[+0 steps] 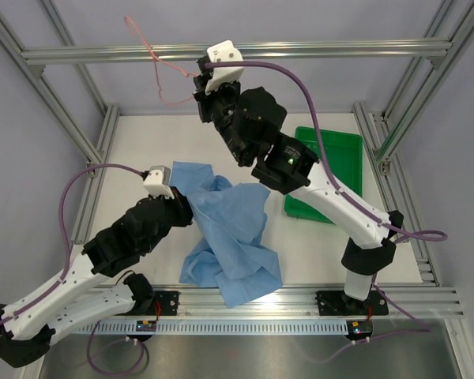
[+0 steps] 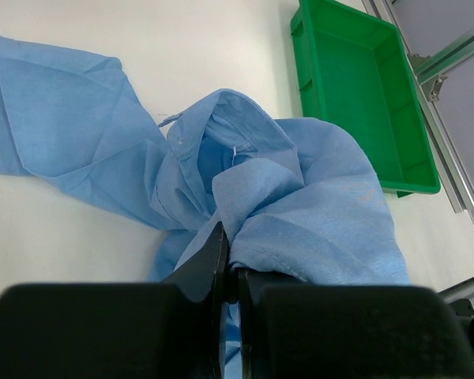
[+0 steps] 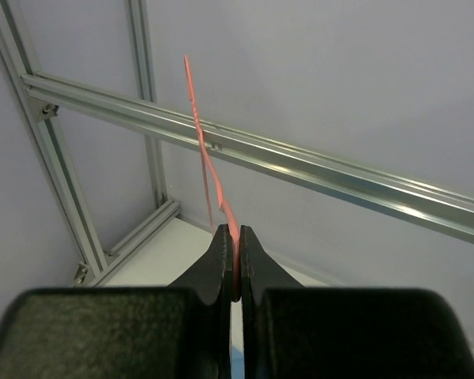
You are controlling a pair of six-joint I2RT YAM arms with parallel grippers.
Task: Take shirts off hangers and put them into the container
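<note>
One blue shirt (image 1: 229, 237), pinched by left pincer (image 2: 229, 257); one pink hanger (image 1: 154, 55), seemingly bare, clamped by right pincer (image 3: 234, 235); one green tray (image 1: 344, 150)

Top external: high at near edge, looking down on whole table (image 1: 142, 150). Left wrist: close over shirt (image 2: 316, 205), shared with top. Right wrist: facing far rail (image 3: 300, 172).
</note>
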